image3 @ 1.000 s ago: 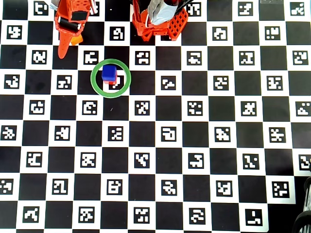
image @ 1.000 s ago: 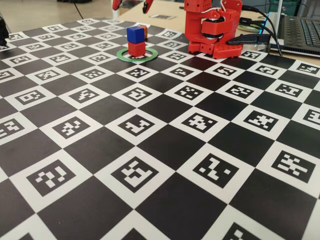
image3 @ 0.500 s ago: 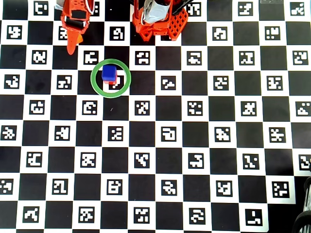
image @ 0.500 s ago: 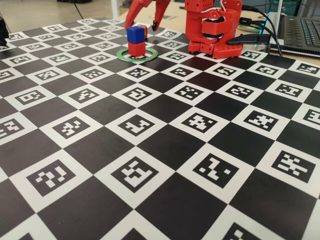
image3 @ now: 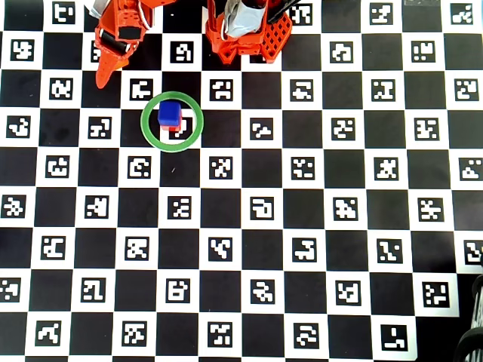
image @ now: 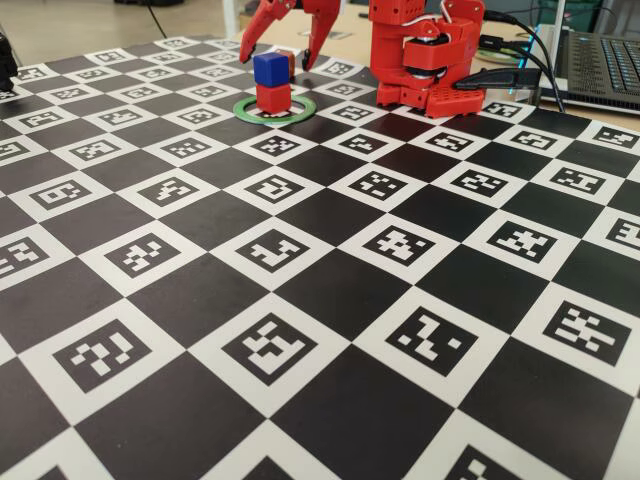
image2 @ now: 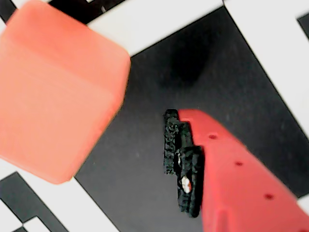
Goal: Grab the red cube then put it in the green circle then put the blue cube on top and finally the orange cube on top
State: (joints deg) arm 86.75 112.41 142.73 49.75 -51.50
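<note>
**Claw straddles the orange cube, which sits off-centre toward one finger**

The board (image: 300,300) carries everything near its far edge in the fixed view. The green circle (image3: 148,133) holds the red cube (image: 273,98) with the blue cube (image: 270,69) stacked on it. Just behind that stack sits the orange cube (image: 288,62), not yet lifted. The claw (image: 283,42) hangs spread and empty over it, a finger to either side. In the wrist view the orange cube (image2: 53,92) lies up and left of the padded finger (image2: 227,169), with bare board between them.
</note>
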